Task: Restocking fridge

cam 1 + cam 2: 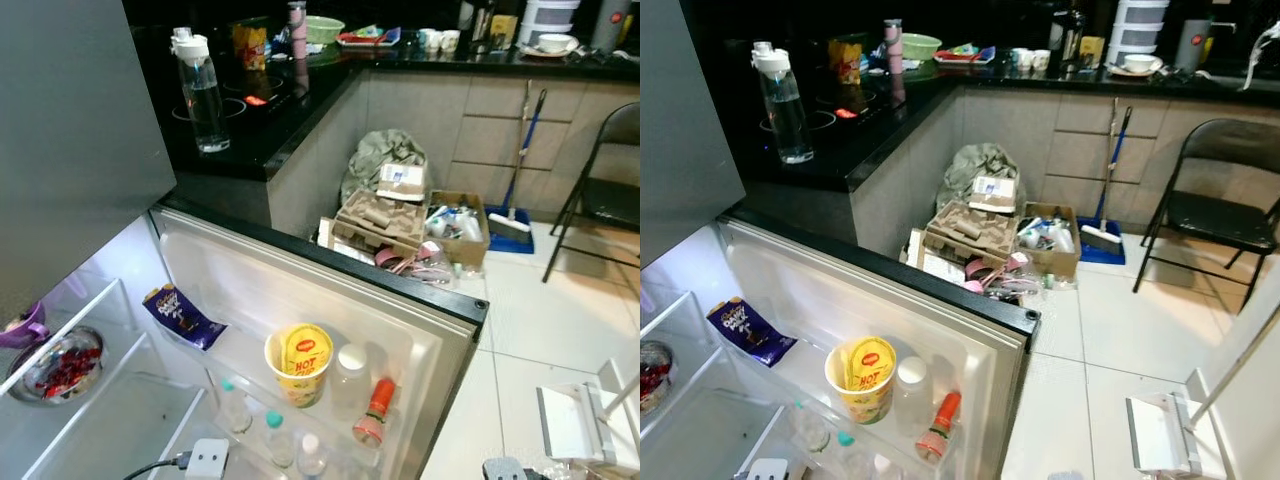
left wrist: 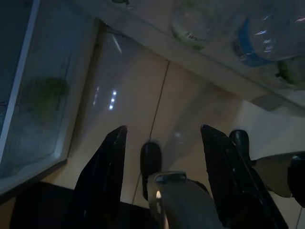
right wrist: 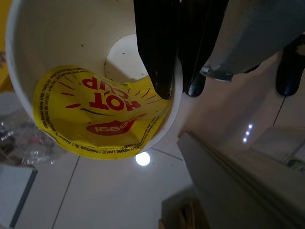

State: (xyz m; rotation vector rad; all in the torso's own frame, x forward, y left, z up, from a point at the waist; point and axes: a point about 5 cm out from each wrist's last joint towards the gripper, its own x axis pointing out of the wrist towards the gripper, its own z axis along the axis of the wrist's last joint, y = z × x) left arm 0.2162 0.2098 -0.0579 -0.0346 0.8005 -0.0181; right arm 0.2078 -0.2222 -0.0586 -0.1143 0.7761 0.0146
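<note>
The fridge door (image 1: 330, 270) stands open below me. Its shelf holds a purple chocolate packet (image 1: 180, 313), a yellow Hot Cup noodle cup (image 1: 300, 362), a white-lidded jar (image 1: 350, 372) and a red-capped bottle (image 1: 372, 408); small bottles (image 1: 275, 430) stand on the shelf below. In the right wrist view my right gripper (image 3: 164, 90) is shut on the rim of a white noodle cup (image 3: 71, 47), whose yellow Hot Cup lid (image 3: 105, 119) is peeled back, held over the floor tiles. My left gripper (image 2: 164, 131) hangs open above the floor beside the door's bottles.
Inside the fridge sit a bowl of red food (image 1: 60, 365) and a purple cup (image 1: 25, 328). A water bottle (image 1: 203, 95) stands on the black counter. Cardboard clutter (image 1: 385, 220), a broom (image 1: 515, 190), a folding chair (image 1: 605, 190) and a white dustpan (image 1: 580, 420) crowd the floor.
</note>
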